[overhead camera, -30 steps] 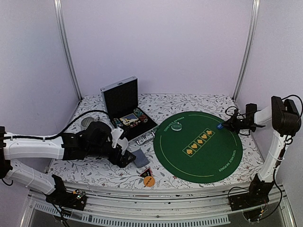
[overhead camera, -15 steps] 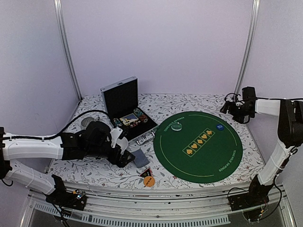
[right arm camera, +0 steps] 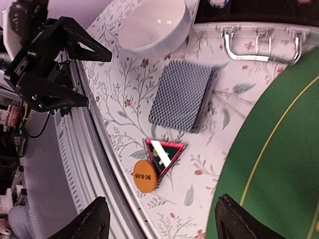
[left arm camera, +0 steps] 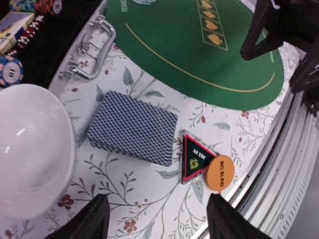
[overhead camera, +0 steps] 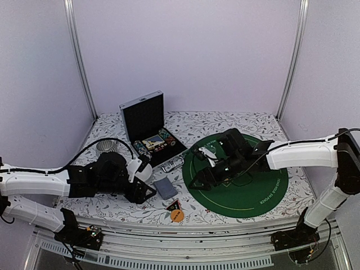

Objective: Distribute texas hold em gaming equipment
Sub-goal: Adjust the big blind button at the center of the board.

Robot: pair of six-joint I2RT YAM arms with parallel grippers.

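A grey-blue-backed deck of cards [overhead camera: 165,188] [left arm camera: 133,127] [right arm camera: 183,95] lies on the floral cloth left of the green mat [overhead camera: 253,191]. Nearer the front edge lies the black red-edged triangle [left arm camera: 195,157] [right arm camera: 163,154], with an orange disc [left arm camera: 220,173] [right arm camera: 144,176] touching it. My left gripper [overhead camera: 147,193] [left arm camera: 159,221] hovers open just left of the deck, nothing between its fingers. My right gripper [overhead camera: 198,181] [right arm camera: 167,221] reaches over the mat's left edge, open and empty, near the triangle and disc. Stripe-edged chips [left arm camera: 10,69] sit in the open case [overhead camera: 147,126].
A white bowl [left arm camera: 30,149] [right arm camera: 154,25] stands right beside the deck, under my left wrist. The case's metal handle [left arm camera: 92,47] [right arm camera: 259,42] lies between case and mat. A grey ribbed mug [overhead camera: 106,147] stands at the left. The table's front rail runs close to the disc.
My right arm left a blue disc on the mat's far right, pulled back, then swung across to the mat's left edge. My left gripper has shifted slightly nearer the front.
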